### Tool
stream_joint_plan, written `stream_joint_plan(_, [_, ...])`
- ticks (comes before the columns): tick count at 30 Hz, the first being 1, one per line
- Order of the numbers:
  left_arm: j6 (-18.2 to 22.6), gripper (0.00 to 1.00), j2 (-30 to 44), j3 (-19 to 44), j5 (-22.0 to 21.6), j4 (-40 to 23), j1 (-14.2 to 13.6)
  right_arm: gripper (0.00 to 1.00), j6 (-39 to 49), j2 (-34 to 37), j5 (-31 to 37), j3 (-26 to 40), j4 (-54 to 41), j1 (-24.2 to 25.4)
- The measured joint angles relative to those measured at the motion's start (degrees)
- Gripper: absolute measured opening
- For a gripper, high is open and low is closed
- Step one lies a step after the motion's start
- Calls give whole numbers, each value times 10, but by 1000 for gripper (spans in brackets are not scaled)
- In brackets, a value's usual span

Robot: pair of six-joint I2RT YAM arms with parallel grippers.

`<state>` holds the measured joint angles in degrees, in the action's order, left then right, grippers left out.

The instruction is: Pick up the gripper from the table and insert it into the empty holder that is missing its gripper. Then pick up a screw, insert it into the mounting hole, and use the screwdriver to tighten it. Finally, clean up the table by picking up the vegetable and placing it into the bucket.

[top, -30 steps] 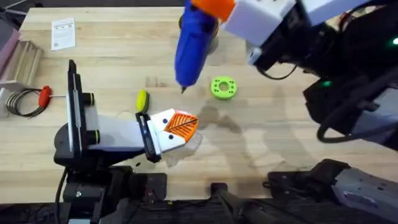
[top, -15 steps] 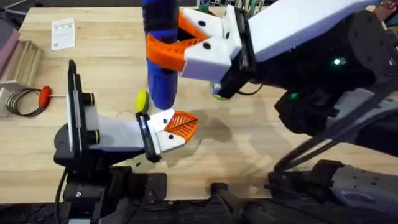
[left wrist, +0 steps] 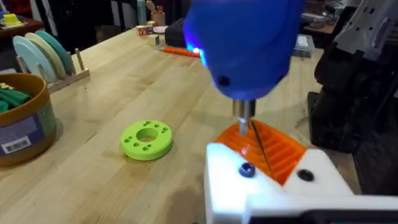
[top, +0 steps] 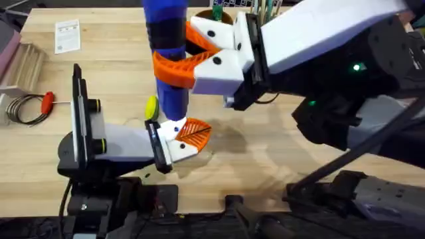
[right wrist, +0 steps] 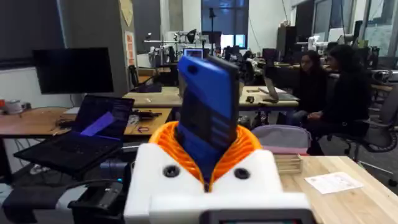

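Overhead: my right gripper (top: 178,58) clenched the screwdriver (top: 167,53) upright, tip aimed at the screw (left wrist: 247,170) in the holder (left wrist: 273,186). Left fingers: closed.

Where things sat on the table

The screwdriver (top: 167,60) stood upright, held by the right gripper (top: 189,50), with its tip just above the holder (top: 174,141) at the end of the left arm. The gripper (top: 194,132) sat in that holder. The vegetable (top: 151,106) lay just behind the holder, beside the screwdriver. A disc (left wrist: 147,139) lay on the table near the holder, and the bucket (left wrist: 22,121) stood farther off past it. A paper card (top: 68,34) lay at the far left.
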<state>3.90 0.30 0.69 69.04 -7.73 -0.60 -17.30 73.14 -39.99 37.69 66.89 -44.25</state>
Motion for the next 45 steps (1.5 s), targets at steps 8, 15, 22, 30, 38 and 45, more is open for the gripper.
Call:
stream_joint_plan(8, [0, 9, 0, 0, 0, 0, 0, 22, 2, 4, -14, 0, 2, -1])
stream_joint_plan(15, [0, 9, 0, 0, 0, 0, 0, 22, 5, 9, -17, 0, 3, -11])
stream_joint_plan(22, [0, 9, 0, 0, 0, 0, 0, 22, 6, 9, -17, 0, 1, -11])
stream_joint_plan(30, [0, 9, 0, 0, 0, 0, 0, 22, 7, 28, -17, 0, 3, -11])
stream_joint_plan(38, [0, 9, 0, 0, 0, 0, 0, 22, 6, 37, -17, 0, 5, -11])
stream_joint_plan(45, [0, 9, 0, 0, 0, 0, 0, 22, 6, 37, -19, 0, 5, -11])
